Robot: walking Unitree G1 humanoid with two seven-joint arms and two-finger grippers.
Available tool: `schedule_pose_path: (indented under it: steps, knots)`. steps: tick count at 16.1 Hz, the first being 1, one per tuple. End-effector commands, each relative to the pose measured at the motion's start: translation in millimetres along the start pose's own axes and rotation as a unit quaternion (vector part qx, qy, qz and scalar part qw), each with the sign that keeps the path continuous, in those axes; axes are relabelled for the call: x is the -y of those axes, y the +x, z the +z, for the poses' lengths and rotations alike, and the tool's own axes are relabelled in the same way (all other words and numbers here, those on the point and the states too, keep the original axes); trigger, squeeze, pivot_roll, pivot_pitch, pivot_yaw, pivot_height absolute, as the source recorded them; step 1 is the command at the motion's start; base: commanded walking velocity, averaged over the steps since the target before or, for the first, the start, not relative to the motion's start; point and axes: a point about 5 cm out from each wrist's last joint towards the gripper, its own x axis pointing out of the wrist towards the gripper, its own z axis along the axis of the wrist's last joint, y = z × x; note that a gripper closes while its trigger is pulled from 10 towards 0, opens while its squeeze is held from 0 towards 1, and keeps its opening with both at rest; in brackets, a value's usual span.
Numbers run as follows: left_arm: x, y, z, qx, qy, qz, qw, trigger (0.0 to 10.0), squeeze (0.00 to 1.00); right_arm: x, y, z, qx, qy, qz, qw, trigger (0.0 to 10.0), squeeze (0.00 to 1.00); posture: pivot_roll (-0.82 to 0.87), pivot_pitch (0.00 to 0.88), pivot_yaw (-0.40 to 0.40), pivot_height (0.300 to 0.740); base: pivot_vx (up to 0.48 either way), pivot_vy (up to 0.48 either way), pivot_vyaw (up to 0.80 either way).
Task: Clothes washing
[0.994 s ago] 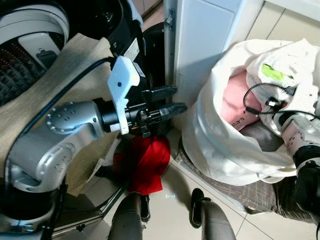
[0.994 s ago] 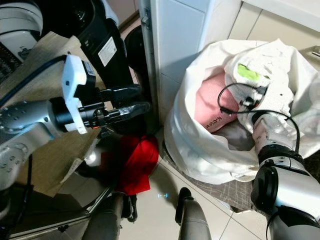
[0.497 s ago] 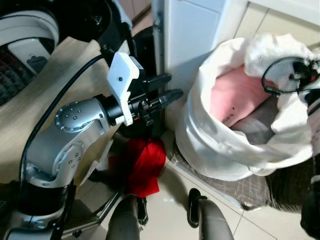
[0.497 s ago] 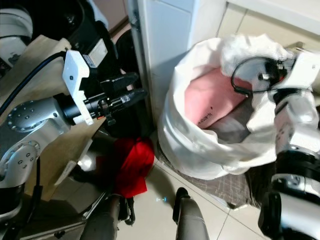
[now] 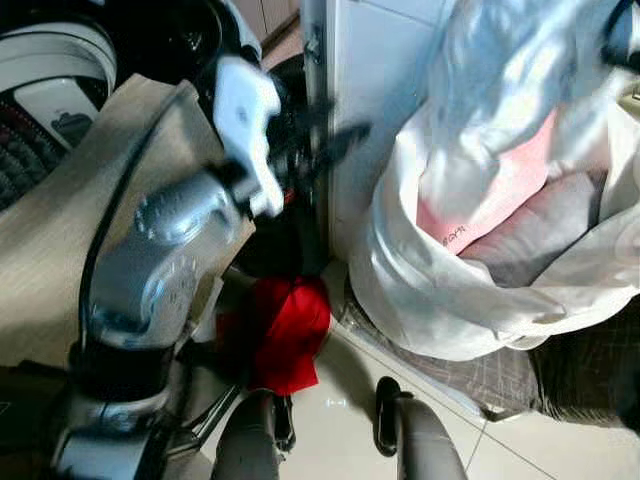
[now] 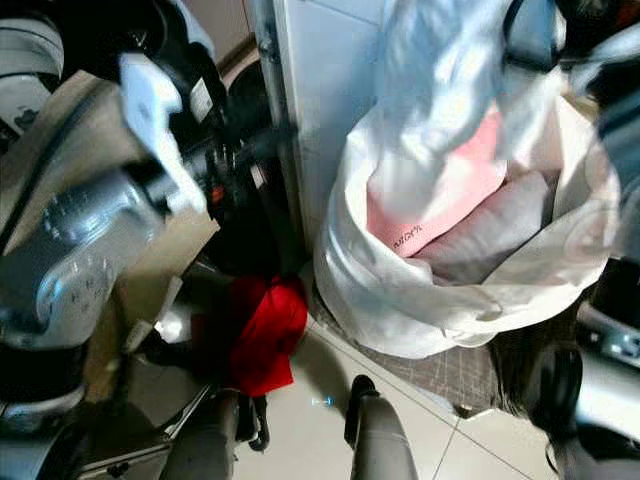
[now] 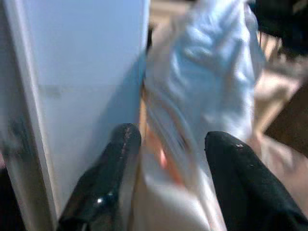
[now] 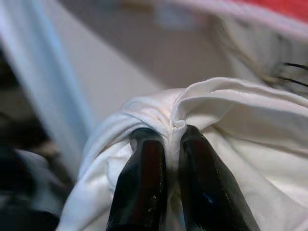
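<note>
Pale floor tiles (image 5: 340,400) run under a big white laundry bag (image 5: 450,300) at the right of the frame, pink and grey clothes inside it. Rising blurred from the bag at upper right is a white garment (image 5: 500,70), pinched tight in the right pincer (image 8: 172,139). At upper left centre, the left pincer (image 7: 168,144) reaches open for the garment beside a white cabinet (image 5: 385,90). Lower down lies a red cloth (image 5: 290,330).
</note>
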Motion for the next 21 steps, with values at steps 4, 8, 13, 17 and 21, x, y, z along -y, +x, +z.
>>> schedule_pose_path:
  steps: [4, 8, 13, 17, 21]
  knots:
    - [6.9, 18.9, 23, 0.083, -0.022, -0.034, 0.996, 10.0, 1.00, -42.0, -7.3, -10, -0.037, 0.089, 0.155, 0.983, 0.0, 0.00, -0.04, 0.224, 0.018, 0.740, 0.000, 0.000, 0.00]
    - [17.1, 27.3, 21, 0.092, -0.048, -0.060, 0.993, 10.0, 1.00, -67.5, -7.1, -16, -0.045, 0.141, 0.208, 0.967, 0.0, 0.00, -0.04, 0.226, 0.018, 0.740, 0.000, 0.000, 0.00]
    - [41.5, 32.7, 17, 0.099, -0.095, -0.116, 0.984, 10.0, 0.00, -84.0, -10.0, -31, -0.078, 0.149, 0.227, 0.959, 0.0, 0.00, -0.04, 0.227, 0.016, 0.740, 0.000, 0.000, 0.00]
    - [42.4, 29.3, 14, 0.094, -0.111, -0.120, 0.982, 0.0, 0.00, -85.7, -11.7, -35, -0.086, 0.151, 0.221, 0.960, 0.0, 0.00, -0.05, 0.221, 0.017, 0.740, 0.000, 0.000, 0.00]
    - [40.6, 25.4, 15, 0.105, -0.108, -0.127, 0.980, 0.0, 0.00, -86.8, -13.0, -38, -0.089, 0.150, 0.212, 0.962, 0.0, 0.00, -0.05, 0.204, 0.015, 0.740, 0.000, 0.000, 0.00]
